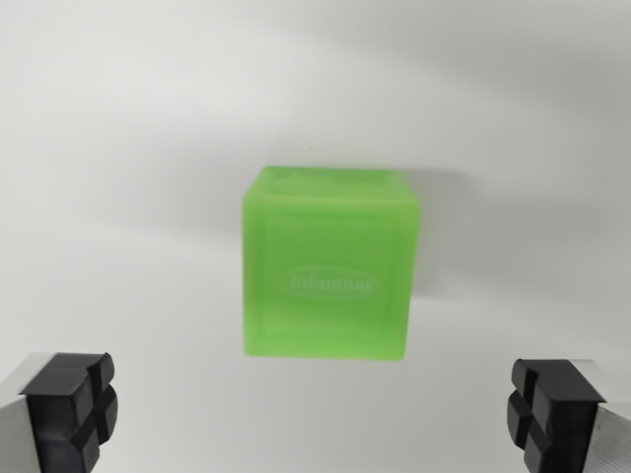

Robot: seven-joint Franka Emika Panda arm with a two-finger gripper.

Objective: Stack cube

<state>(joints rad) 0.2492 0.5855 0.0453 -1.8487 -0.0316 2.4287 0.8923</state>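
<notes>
We see one green cube (330, 264), its oval logo blurred. Gripper (315, 414) spread wide, holding nothing; fingers (71, 412) cut off by the frame's bottom edge.

You have one view only, from the camera on the wrist. It looks past the pincer (320, 414), whose two black fingertips (74, 409) sit in the bottom corners of the frame, onto the white worktop (118, 148). It is close in: the green cube (330, 266) stands centred and slightly blurred, filling much of the middle.
</notes>
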